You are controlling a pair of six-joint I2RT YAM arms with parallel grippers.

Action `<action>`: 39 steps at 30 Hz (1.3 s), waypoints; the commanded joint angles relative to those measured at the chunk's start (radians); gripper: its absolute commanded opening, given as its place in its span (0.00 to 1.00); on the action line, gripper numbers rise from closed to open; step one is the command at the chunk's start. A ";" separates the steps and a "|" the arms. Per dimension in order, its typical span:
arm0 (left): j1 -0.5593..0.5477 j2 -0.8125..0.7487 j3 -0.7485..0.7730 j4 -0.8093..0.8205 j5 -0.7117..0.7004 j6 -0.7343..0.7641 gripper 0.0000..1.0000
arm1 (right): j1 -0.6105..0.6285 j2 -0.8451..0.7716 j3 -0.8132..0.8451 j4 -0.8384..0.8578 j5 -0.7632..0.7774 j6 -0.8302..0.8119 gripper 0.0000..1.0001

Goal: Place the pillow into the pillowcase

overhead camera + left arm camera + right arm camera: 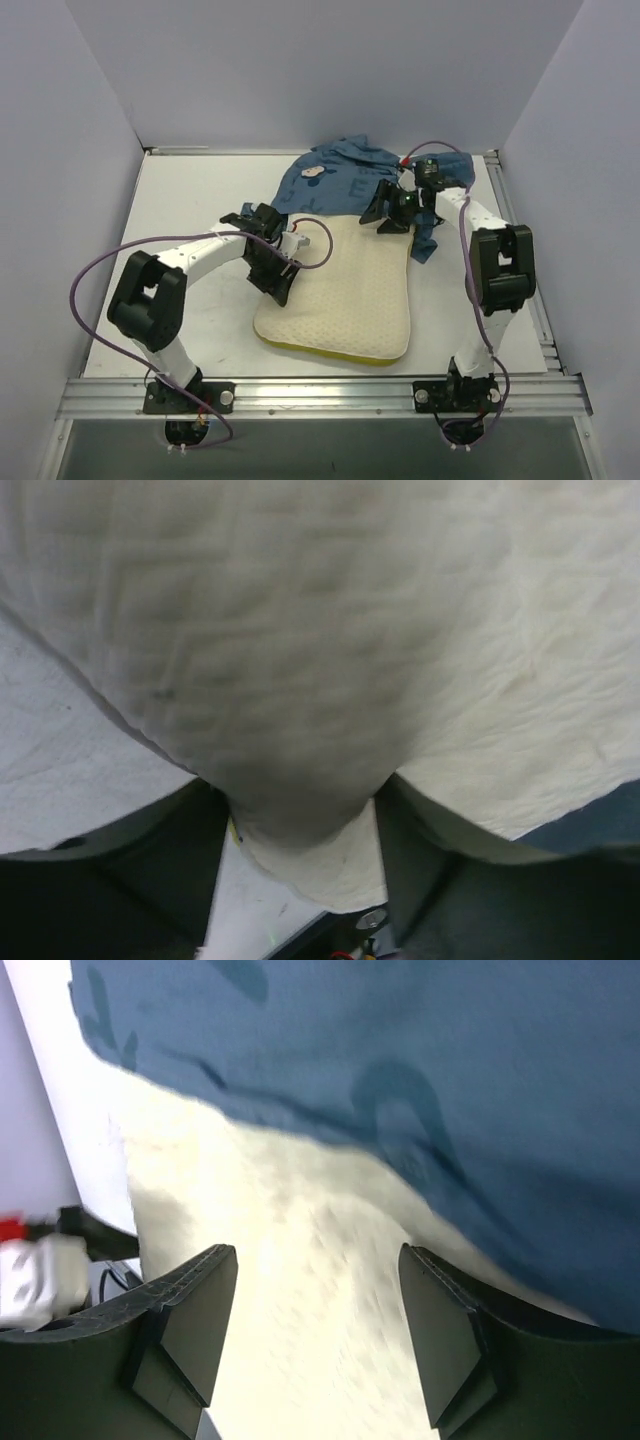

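Print on the blue pillowcase (340,175) ran in darker blue. One letter, seemingly an "E", could be made out from the top camera, the other marks were too blurred to read, and a small pale figure near the far edge was too small to identify. The cloth lay crumpled at the far side of a white table (190,200) boxed in by plain pale walls (300,70), with a metal rail (320,390) along the near edge. The cream quilted pillow (345,290) lay flat at the table's centre, yellow piping showing along its near edge, its far end tucked under the pillowcase's rim. The left gripper (280,285) sat at the pillow's left edge, its fingers (170,870) closing around a bunched fold of the pillow that filled the gap between them. The right gripper (388,215) stood at the pillow's far right corner beside the pillowcase's rim, its fingers (190,1320) spread apart over the pillow's face, holding nothing.
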 commanded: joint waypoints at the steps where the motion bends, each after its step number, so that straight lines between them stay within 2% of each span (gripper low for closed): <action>1: 0.030 0.147 0.142 0.077 -0.096 -0.018 0.55 | -0.056 -0.161 -0.072 -0.052 -0.056 -0.057 0.67; 2: 0.044 0.183 0.181 0.078 -0.122 -0.013 0.32 | -0.069 -0.205 -0.090 -0.063 -0.056 -0.068 0.67; 5: 0.133 0.284 0.340 0.078 -0.170 -0.009 0.00 | -0.150 -0.273 -0.142 -0.135 -0.039 -0.097 0.66; 8: 0.237 0.333 0.475 0.066 -0.160 0.026 0.00 | -0.239 -0.322 -0.211 -0.189 -0.022 -0.114 0.66; 9: 0.256 0.332 0.500 0.056 -0.094 0.052 0.14 | -0.253 -0.335 -0.236 -0.190 -0.010 -0.120 0.65; 11: 0.280 0.308 0.541 0.026 0.006 0.077 0.47 | -0.276 -0.368 -0.294 -0.193 0.011 -0.136 0.65; 13: 0.274 0.222 0.555 0.028 0.094 0.129 0.78 | -0.297 -0.396 -0.328 -0.189 0.040 -0.156 0.66; 15: 0.230 0.162 0.562 0.031 0.106 0.183 0.98 | -0.316 -0.405 -0.368 -0.158 0.065 -0.154 0.70; 17: 0.179 0.096 0.568 0.028 0.066 0.215 0.98 | -0.329 -0.399 -0.389 -0.128 0.076 -0.131 0.73; 18: 0.090 0.062 0.556 0.028 0.030 0.252 0.98 | -0.334 -0.388 -0.389 -0.100 0.082 -0.127 0.76; 20: -0.018 0.051 0.540 0.029 -0.086 0.287 0.98 | -0.342 -0.346 -0.371 -0.072 0.102 -0.113 0.78; 22: -0.151 0.076 0.525 0.057 -0.142 0.251 0.97 | -0.363 -0.289 -0.346 -0.065 0.100 -0.075 0.78; 23: -0.192 0.094 0.531 0.065 -0.208 0.228 0.97 | -0.371 -0.270 -0.328 -0.063 0.091 -0.062 0.78; 25: -0.288 0.157 0.554 0.103 -0.239 0.186 0.97 | -0.400 -0.238 -0.293 -0.057 0.088 -0.045 0.77; 28: -0.370 0.258 0.607 0.173 -0.336 0.106 0.97 | -0.425 -0.221 -0.267 -0.048 0.077 -0.028 0.78; 29: -0.417 0.292 0.670 0.181 -0.348 0.093 0.98 | -0.437 -0.218 -0.263 -0.048 0.076 -0.027 0.78; 34: -0.496 0.531 0.827 0.206 -0.665 0.020 0.97 | -0.457 -0.232 -0.265 -0.052 0.073 -0.041 0.78; 39: -0.477 0.631 0.835 0.226 -0.704 0.013 0.97 | -0.454 -0.241 -0.291 -0.051 0.073 -0.044 0.84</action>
